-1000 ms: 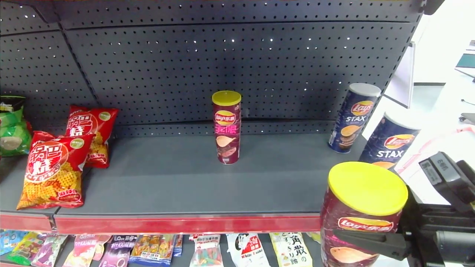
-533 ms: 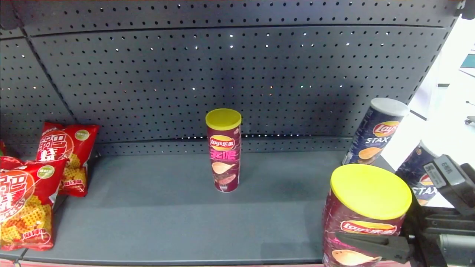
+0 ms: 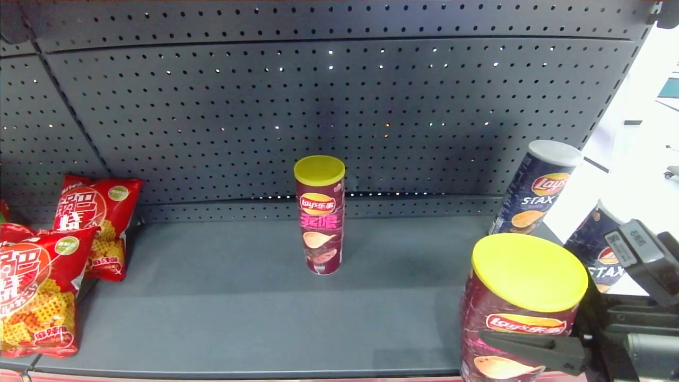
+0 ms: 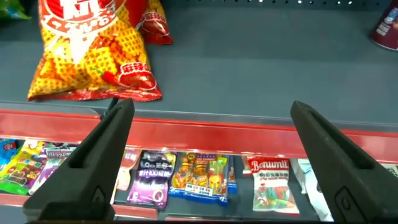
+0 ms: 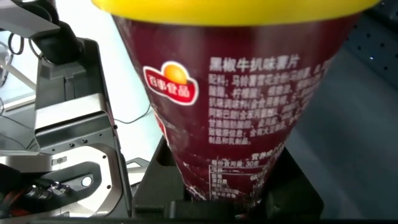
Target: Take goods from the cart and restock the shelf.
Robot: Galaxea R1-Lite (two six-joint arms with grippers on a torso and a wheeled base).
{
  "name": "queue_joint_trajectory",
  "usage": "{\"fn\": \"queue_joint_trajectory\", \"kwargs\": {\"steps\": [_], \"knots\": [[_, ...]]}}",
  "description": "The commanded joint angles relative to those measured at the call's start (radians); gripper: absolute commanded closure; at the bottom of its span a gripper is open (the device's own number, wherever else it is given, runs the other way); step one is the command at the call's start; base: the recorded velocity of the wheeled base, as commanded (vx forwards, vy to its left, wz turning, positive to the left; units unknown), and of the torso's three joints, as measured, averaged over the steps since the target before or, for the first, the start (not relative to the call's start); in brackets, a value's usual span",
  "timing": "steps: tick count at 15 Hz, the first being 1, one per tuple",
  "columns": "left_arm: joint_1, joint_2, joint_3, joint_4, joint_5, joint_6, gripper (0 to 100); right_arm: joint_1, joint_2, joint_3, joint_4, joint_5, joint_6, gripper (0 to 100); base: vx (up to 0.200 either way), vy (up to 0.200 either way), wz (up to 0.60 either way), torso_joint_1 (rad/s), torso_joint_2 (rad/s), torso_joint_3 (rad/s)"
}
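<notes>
A maroon chip can [image 3: 522, 313] with a yellow lid is upright at the lower right of the head view, just before the shelf's [image 3: 212, 297] front right corner. My right gripper [image 3: 525, 342] is shut on its lower body, and the can [image 5: 236, 112] rises from the jaws in the right wrist view. A matching can [image 3: 319, 215] stands mid-shelf near the pegboard back. My left gripper [image 4: 210, 109] is open with nothing between its fingers, in front of the shelf's red front edge [image 4: 205, 127].
Two navy cans [image 3: 536, 188] [image 3: 597, 254] stand at the shelf's right end, close behind the held can. Red snack bags [image 3: 101, 223] [image 3: 32, 297] lie at the left end. Small packets [image 4: 199, 177] hang on the tier below. Bare shelf lies around the standing can.
The head camera moved closer to the shelf a second ago, so the whole picture shifted. Over the last half second nothing has visibly moved; the can stays in my right gripper.
</notes>
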Motion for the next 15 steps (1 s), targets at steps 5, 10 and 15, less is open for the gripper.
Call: {"fn": "queue_joint_trajectory", "kwargs": {"steps": [5,10,15], "knots": [[0.0,0.001,0.0,0.0,0.0,-0.001,0,0.001,-0.002,-0.007,-0.002,0.0,-0.001,100,0.0,0.0,0.0,0.0,0.0,0.0],[0.0,0.003,-0.042,-0.029,-0.011,0.016,0,0.001,-0.014,-0.014,-0.004,0.002,0.019,100,0.0,0.0,0.0,0.0,0.0,0.0],[-0.11,0.517,-0.631,-0.081,-0.077,-0.094,0,0.001,-0.012,-0.035,-0.005,0.002,0.063,100,0.0,0.0,0.0,0.0,0.0,0.0]]}}
